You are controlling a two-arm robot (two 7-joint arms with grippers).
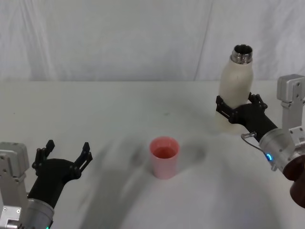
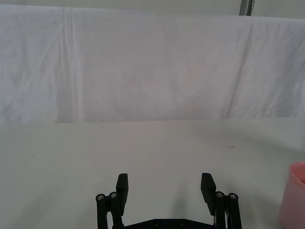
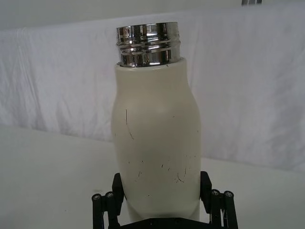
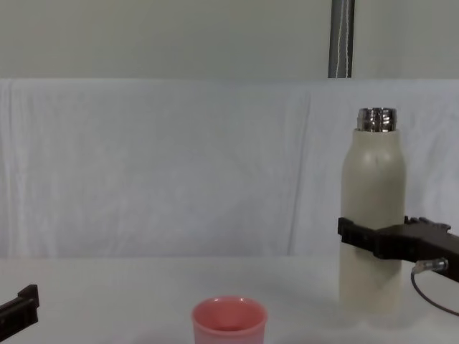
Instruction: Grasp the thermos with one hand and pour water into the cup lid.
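The thermos (image 1: 236,81) is a tall cream-white bottle with an open steel neck, upright at the right rear of the table. My right gripper (image 1: 238,106) is shut on its lower body, one finger against each side, as the right wrist view shows on the thermos (image 3: 155,143). From the chest, the thermos (image 4: 371,186) has its base a little above the table surface. The pink cup lid (image 1: 164,156) stands upright in the middle of the table, well to the left of the thermos. My left gripper (image 1: 66,150) rests open at the front left, holding nothing.
A white cloth covers the table (image 1: 119,109) and the wall behind it. A dark vertical pole (image 4: 341,39) rises behind the backdrop. Open table surface lies between the cup lid and the thermos.
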